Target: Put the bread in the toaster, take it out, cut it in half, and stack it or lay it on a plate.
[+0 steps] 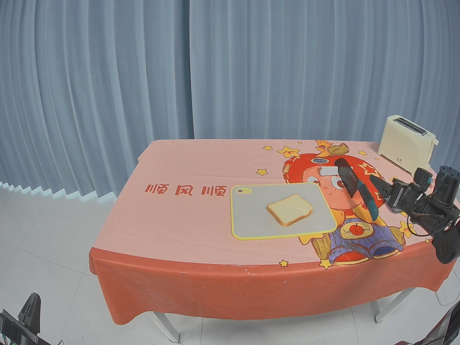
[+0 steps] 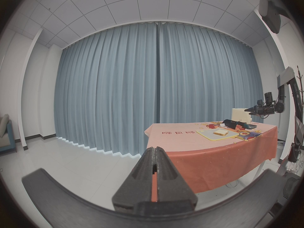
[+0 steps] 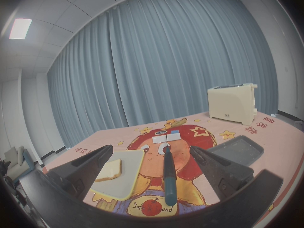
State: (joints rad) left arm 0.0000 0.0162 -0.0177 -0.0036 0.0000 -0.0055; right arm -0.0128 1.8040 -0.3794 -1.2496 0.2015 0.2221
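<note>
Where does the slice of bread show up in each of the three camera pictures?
Head view: bread on the cutting board, near the middle.
Left wrist view: bread far off, on that board.
Right wrist view: bread close by, on the board beside the knife.
Shared landmark: the cream toaster.

Pleated grey-blue curtains [image 1: 191, 58] span the far wall above a white tiled floor [image 1: 43, 235]. The panelled ceiling [image 2: 152, 7] carries a lit light panel [image 3: 20, 28]; a sofa [image 2: 7, 140] stands by the side wall.

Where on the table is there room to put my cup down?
The widest bare patch is the table left of the cutting board, out to the left edge. Another strip runs behind the board to the far edge. The right side is crowded: knife, toaster, dark tray, open right gripper.
</note>
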